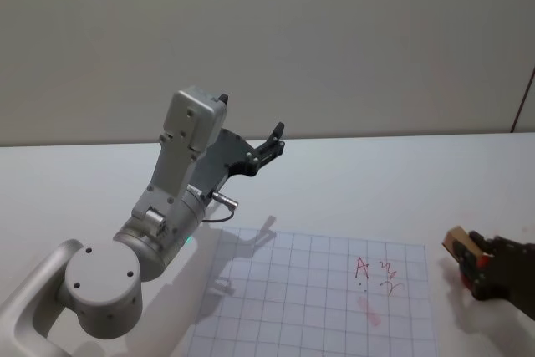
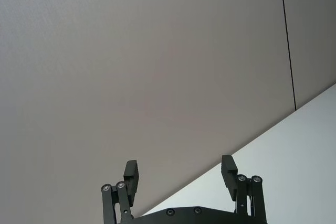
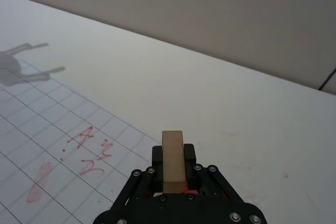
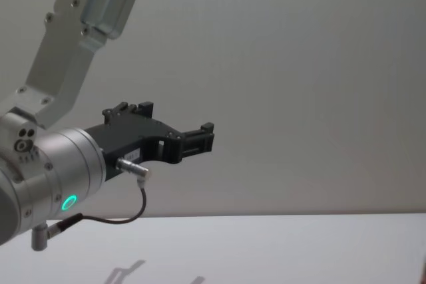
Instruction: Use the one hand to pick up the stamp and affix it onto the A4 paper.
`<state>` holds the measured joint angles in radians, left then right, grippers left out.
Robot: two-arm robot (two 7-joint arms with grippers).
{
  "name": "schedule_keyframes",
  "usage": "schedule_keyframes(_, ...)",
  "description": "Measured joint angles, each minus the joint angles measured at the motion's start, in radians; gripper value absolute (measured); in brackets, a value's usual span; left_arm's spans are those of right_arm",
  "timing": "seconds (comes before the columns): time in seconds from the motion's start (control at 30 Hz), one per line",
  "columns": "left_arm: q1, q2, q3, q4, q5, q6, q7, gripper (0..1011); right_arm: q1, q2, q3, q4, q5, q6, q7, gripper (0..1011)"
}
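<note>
We see the right gripper (image 1: 476, 262) at the right of the table (image 1: 376, 181), just off the edge of the gridded A4 paper (image 1: 318, 307). Its fingers are closed on the flat sides of the wooden stamp (image 3: 172, 156), which sticks out between them. We judge the block light, stiff and sturdy, so this side grip suits it, though smooth wood could twist when pressed down. The left gripper (image 2: 181, 174) hangs raised and idle, its fingers wide apart and empty.

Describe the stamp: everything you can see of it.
The stamp is a plain, pale wooden block, rectangular, with flat, smooth faces. It is clamped in the right gripper, one end jutting out past the fingertips; something red shows at its gripped end. In the head view it sits just off the right edge of the gridded paper, over the white table. Its stamping face is hidden.
</note>
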<state>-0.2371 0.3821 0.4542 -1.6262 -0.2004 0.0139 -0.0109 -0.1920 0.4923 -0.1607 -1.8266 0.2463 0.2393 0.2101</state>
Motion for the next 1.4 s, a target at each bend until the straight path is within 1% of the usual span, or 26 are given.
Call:
schedule_keyframes(0.27, 0.000, 0.000, 0.000, 0.000, 0.000, 0.000, 0.000, 1001, 0.040, -0.016, -0.011, -0.001, 0.002, -0.032, 0.089, 218)
schedule_keyframes(0.3, 0.000, 0.000, 0.000, 0.000, 0.000, 0.000, 0.000, 1001, 0.048, -0.019, -0.015, 0.002, 0.004, -0.034, 0.108, 218)
schedule_keyframes(0.4, 0.000, 0.000, 0.000, 0.000, 0.000, 0.000, 0.000, 1001, 0.060, -0.023, -0.019, 0.009, 0.008, -0.034, 0.141, 218)
schedule_keyframes(0.47, 0.000, 0.000, 0.000, 0.000, 0.000, 0.000, 0.000, 1001, 0.073, -0.027, -0.024, 0.017, 0.013, -0.028, 0.177, 218)
schedule_keyframes(0.53, 0.000, 0.000, 0.000, 0.000, 0.000, 0.000, 0.000, 1001, 0.078, -0.028, -0.027, 0.021, 0.015, -0.022, 0.192, 218)
schedule_keyframes(0.73, 0.000, 0.000, 0.000, 0.000, 0.000, 0.000, 0.000, 1001, 0.092, -0.030, -0.036, 0.037, 0.018, 0.015, 0.241, 218)
schedule_keyframes(0.83, 0.000, 0.000, 0.000, 0.000, 0.000, 0.000, 0.000, 1001, 0.097, -0.029, -0.041, 0.045, 0.012, 0.045, 0.261, 218)
schedule_keyframes(0.93, 0.000, 0.000, 0.000, 0.000, 0.000, 0.000, 0.000, 1001, 0.104, -0.027, -0.048, 0.057, -0.004, 0.086, 0.282, 218)
schedule_keyframes(0.97, 0.000, 0.000, 0.000, 0.000, 0.000, 0.000, 0.000, 1001, 0.104, -0.027, -0.048, 0.057, -0.004, 0.086, 0.282, 218)
schedule_keyframes(1.17, 0.000, 0.000, 0.000, 0.000, 0.000, 0.000, 0.000, 1001, 0.121, -0.030, -0.066, 0.089, -0.037, 0.142, 0.317, 218)
schedule_keyframes(1.4, 0.000, 0.000, 0.000, 0.000, 0.000, 0.000, 0.000, 1001, 0.145, -0.042, -0.078, 0.118, -0.064, 0.163, 0.348, 218)
